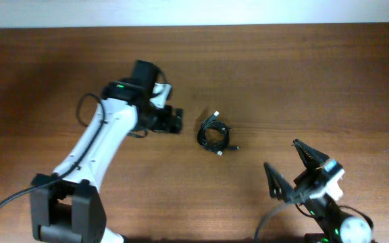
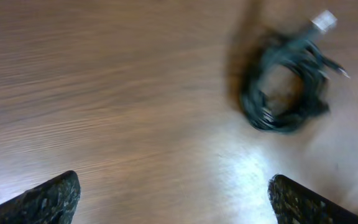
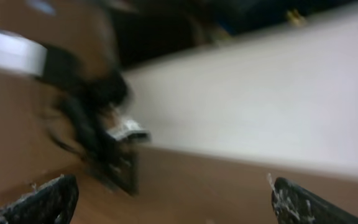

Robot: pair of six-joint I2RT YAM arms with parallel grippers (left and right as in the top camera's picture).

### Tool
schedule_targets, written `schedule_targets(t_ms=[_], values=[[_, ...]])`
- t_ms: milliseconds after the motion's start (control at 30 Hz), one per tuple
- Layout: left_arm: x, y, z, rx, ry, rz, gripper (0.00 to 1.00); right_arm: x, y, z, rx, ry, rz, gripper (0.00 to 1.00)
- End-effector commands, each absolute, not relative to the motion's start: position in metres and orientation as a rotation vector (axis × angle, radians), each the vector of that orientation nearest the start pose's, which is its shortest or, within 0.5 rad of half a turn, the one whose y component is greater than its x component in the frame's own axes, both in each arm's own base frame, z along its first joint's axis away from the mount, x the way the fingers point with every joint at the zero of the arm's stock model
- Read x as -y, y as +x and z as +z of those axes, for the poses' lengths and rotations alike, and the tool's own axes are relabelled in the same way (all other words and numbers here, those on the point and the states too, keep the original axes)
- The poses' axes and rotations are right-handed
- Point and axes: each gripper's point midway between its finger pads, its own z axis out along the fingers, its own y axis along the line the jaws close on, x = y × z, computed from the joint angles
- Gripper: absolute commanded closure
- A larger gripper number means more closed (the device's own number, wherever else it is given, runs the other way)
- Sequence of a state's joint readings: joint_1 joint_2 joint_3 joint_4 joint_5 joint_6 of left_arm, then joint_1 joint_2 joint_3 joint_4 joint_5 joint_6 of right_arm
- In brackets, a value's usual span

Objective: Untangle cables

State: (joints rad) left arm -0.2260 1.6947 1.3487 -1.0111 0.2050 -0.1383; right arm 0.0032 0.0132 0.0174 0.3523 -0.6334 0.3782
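We look down on the bench (image 1: 282, 61) with an arm at each side. The left arm (image 1: 96, 138) is the nearer: its jaws, spread wide and empty, sit just left of the cables (image 1: 214, 131) and face them. The right arm (image 1: 329, 209), at lower right, stands well apart, its jaws also gaping and empty. The cables lie mid-frame as one small, roughly round knotted coil, plug ends (image 1: 232, 146) sticking out at the top and lower right.

Robotics lab: two robot arms (image 1: 100, 145) at wooden table (image 1: 302, 74).
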Motion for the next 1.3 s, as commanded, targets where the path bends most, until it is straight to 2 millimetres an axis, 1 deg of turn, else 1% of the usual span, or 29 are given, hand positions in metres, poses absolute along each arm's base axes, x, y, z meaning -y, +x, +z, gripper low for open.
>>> schedule_targets(t_ms=[0, 33, 67, 133, 167, 233, 333, 367, 433, 467, 500, 533, 567, 633, 700, 733, 767, 800, 833, 867, 933, 1000, 1067, 1133, 1167, 1267], values=[[0.089, 0.346, 0.115, -2.948, 0.003, -0.346, 0.01, -0.115, 0.169, 0.299, -1.158, -0.448, 0.758, 0.02], [0.086, 0.345, 0.114, -2.953, -0.012, -0.343, 0.01, -0.113, 0.164, 0.318, -1.145, -0.449, 0.717, 0.02], [0.084, 0.345, 0.114, -2.955, -0.018, -0.342, 0.01, -0.112, 0.160, 0.329, -1.149, -0.458, 0.678, 0.02], [0.084, 0.346, 0.114, -2.954, -0.020, -0.342, 0.01, -0.108, 0.155, 0.344, -1.206, -0.474, 0.587, 0.02], [0.084, 0.346, 0.114, -2.954, -0.020, -0.342, 0.01, -0.105, 0.153, 0.346, -1.264, -0.470, 0.550, 0.02], [0.084, 0.346, 0.114, -2.954, -0.020, -0.342, 0.01, -0.095, 0.149, 0.342, -1.462, -0.443, 0.469, 0.02], [0.084, 0.346, 0.114, -2.954, -0.020, -0.343, 0.01, -0.080, 0.151, 0.322, -1.762, -0.352, 0.431, 0.02], [0.084, 0.346, 0.114, -2.954, -0.020, -0.343, 0.01, -0.079, 0.152, 0.316, -1.835, -0.335, 0.442, 0.02], [0.084, 0.345, 0.114, -2.954, -0.020, -0.348, 0.01, -0.084, 0.160, 0.305, -1.978, -0.330, 0.515, 0.02], [0.085, 0.346, 0.114, -2.954, -0.020, -0.348, 0.01, -0.093, 0.165, 0.304, -2.021, -0.351, 0.587, 0.02], [0.085, 0.345, 0.114, -2.954, -0.020, -0.348, 0.01, -0.099, 0.168, 0.304, -2.034, -0.370, 0.637, 0.02], [0.085, 0.345, 0.114, -2.954, -0.019, -0.348, 0.01, -0.114, 0.173, 0.307, -2.044, -0.422, 0.771, 0.02], [0.085, 0.345, 0.114, -2.954, -0.019, -0.348, 0.01, -0.124, 0.173, 0.308, -2.048, -0.451, 0.869, 0.02], [0.085, 0.345, 0.114, -2.954, -0.019, -0.348, 0.01, -0.142, 0.174, 0.318, -2.000, -0.531, 1.057, 0.02], [0.085, 0.345, 0.114, -2.956, -0.019, -0.348, 0.01, -0.150, 0.178, 0.318, -2.008, -0.542, 1.175, 0.02], [0.084, 0.344, 0.114, -2.959, -0.020, -0.348, 0.01, -0.153, 0.189, 0.316, -2.025, -0.521, 1.243, 0.02], [0.086, 0.341, 0.114, -2.970, -0.020, -0.369, 0.01, -0.152, 0.200, 0.307, -2.081, -0.462, 1.269, 0.02], [0.089, 0.333, 0.114, -3.000, -0.023, -0.397, 0.01, -0.149, 0.213, 0.290, -2.173, -0.384, 1.278, 0.02], [0.090, 0.326, 0.113, -3.029, -0.028, -0.408, 0.01, -0.149, 0.221, 0.271, -2.266, -0.341, 1.259, 0.02], [0.089, 0.323, 0.113, -3.041, -0.029, -0.406, 0.01, -0.149, 0.226, 0.254, -2.345, -0.317, 1.226, 0.02], [0.089, 0.324, 0.113, -3.040, -0.030, -0.405, 0.01, -0.148, 0.237, 0.212, -2.559, -0.210, 1.077, 0.02], [0.090, 0.328, 0.113, -3.024, -0.028, -0.408, 0.01, -0.146, 0.249, 0.171, -2.742, -0.072, 0.856, 0.02], [0.090, 0.330, 0.113, -3.017, -0.053, -0.411, 0.01, -0.152, 0.259, 0.142, -2.823, -0.024, 0.678, 0.02], [0.090, 0.329, 0.113, -3.019, -0.052, -0.409, 0.01, -0.160, 0.273, 0.119, -2.850, 0.074, 0.531, 0.02], [0.090, 0.329, 0.112, -3.020, -0.052, -0.409, 0.01, -0.167, 0.280, 0.113, -2.840, 0.092, 0.522, 0.02], [0.090, 0.330, 0.112, -3.014, -0.051, -0.409, 0.01, -0.198, 0.301, 0.104, -2.781, 0.028, 0.634, 0.02]])
